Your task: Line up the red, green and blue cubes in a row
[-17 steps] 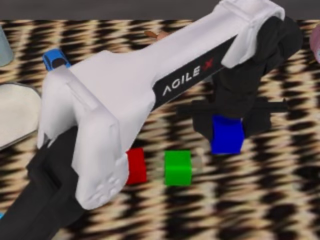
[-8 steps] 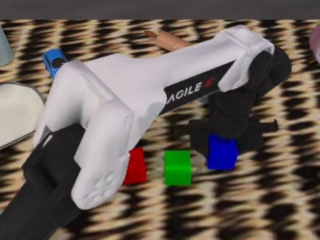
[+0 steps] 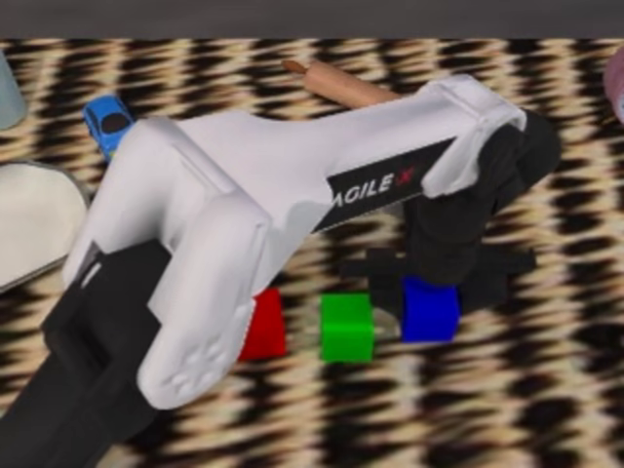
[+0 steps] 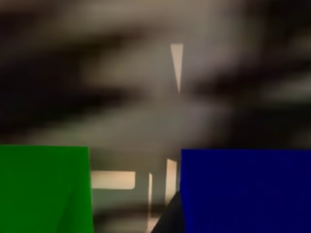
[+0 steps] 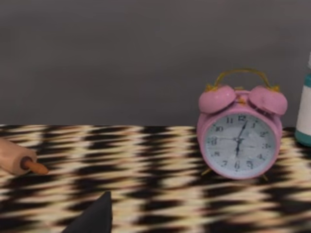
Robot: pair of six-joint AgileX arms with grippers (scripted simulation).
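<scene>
There are three small plain cubes on the table with the black-and-cream wavy pattern [image 3: 546, 390], one of each colour. The bright red cube [image 3: 265, 325] lies at the left and is partly hidden under the white left arm. The bright green cube [image 3: 347, 327] stands just beside it with a small gap. The deep blue cube [image 3: 429, 310] is at the right end, near the green one but not touching it, and sits a little higher in the top view than the other two.

The black left gripper [image 3: 429, 292] is directly over the blue cube and closed on it. The left wrist view shows the green and the blue cube side by side with a strip of table between them.

The right gripper [image 5: 92, 218] is parked away from the cubes; I cannot tell its fingers. Its wrist view shows one pink alarm clock [image 5: 240, 133].

Also on the table are one wooden rolling pin [image 3: 336, 85] and one small light-blue toy car [image 3: 107, 122].
</scene>
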